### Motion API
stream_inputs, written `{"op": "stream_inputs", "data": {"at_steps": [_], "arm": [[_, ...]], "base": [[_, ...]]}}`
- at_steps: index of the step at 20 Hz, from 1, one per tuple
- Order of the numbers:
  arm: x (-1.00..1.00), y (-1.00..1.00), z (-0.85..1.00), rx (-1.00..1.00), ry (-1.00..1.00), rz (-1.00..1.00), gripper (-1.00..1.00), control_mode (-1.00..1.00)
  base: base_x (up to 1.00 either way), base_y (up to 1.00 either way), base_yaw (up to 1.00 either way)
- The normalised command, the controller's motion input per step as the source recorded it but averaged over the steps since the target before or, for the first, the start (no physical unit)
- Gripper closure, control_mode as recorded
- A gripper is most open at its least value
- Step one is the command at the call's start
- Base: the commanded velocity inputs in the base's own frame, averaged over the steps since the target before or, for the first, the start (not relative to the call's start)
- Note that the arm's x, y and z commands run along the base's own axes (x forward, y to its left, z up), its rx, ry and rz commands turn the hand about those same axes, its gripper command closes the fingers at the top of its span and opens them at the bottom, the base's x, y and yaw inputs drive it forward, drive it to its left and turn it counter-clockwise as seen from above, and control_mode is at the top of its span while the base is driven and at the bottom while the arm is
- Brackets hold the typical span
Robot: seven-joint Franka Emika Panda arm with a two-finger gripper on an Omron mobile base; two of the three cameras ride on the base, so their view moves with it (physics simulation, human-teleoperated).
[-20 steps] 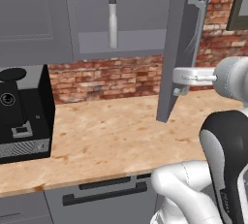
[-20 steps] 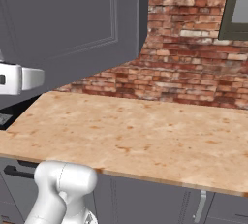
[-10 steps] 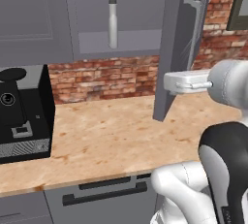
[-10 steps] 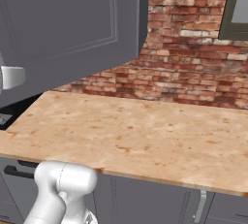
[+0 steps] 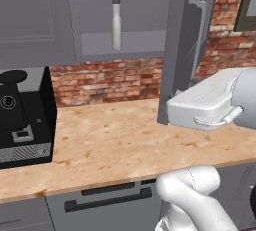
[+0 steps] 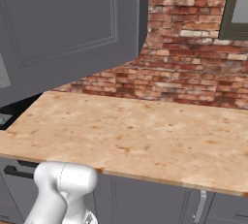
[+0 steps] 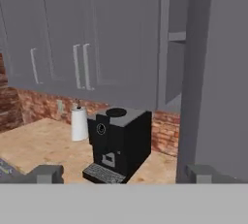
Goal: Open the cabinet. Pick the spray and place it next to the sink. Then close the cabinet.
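The cabinet door (image 5: 182, 50) stands swung open, its long silver bar handle (image 5: 201, 40) facing outward. The same door (image 6: 68, 29) fills the upper left of the right base view. Inside the open cabinet, the pale spray (image 5: 116, 19) stands upright on the shelf. My white hand (image 5: 207, 106) hovers over the counter just in front of the door's lower edge, below the handle and touching nothing. In the hand view my gripper (image 7: 124, 174) is open, its fingertips (image 7: 47, 173) far apart and empty, with the door (image 7: 218, 72) close on the right. The sink is out of view.
A black coffee machine (image 5: 22, 115) sits on the wooden counter (image 5: 110, 145) at the left, also seen ahead of the hand (image 7: 121, 140) beside a white roll (image 7: 79, 123). Drawer fronts with black handles (image 5: 107, 199) run below. A brick wall backs the counter.
My hand has dropped from the door handle and drawn back and left, nearer the base, sliding out of the right base view. The door stays open and the jaws stay wide.
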Motion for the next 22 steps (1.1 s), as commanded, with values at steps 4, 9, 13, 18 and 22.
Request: {"op": "stream_inputs", "data": {"at_steps": [4, 9, 13, 18, 22], "arm": [[-0.55, 0.55, 0.14, -0.11, 0.0, 0.23, -1.0, -1.0], [-0.04, 0.48, 0.0, -0.21, 0.0, 0.0, -1.0, -1.0], [0.0, 0.31, -0.03, -0.25, 0.01, -0.16, -1.0, -1.0], [0.0, 0.12, -0.14, -0.24, 0.01, -0.28, -1.0, -1.0], [0.0, 0.0, -0.1, -0.3, 0.08, -0.33, -1.0, -1.0]], "base": [[0.0, 0.0, 0.0], [0.0, 0.0, 0.0], [0.0, 0.0, 0.0], [0.0, 0.0, 0.0], [0.0, 0.0, 0.0]]}}
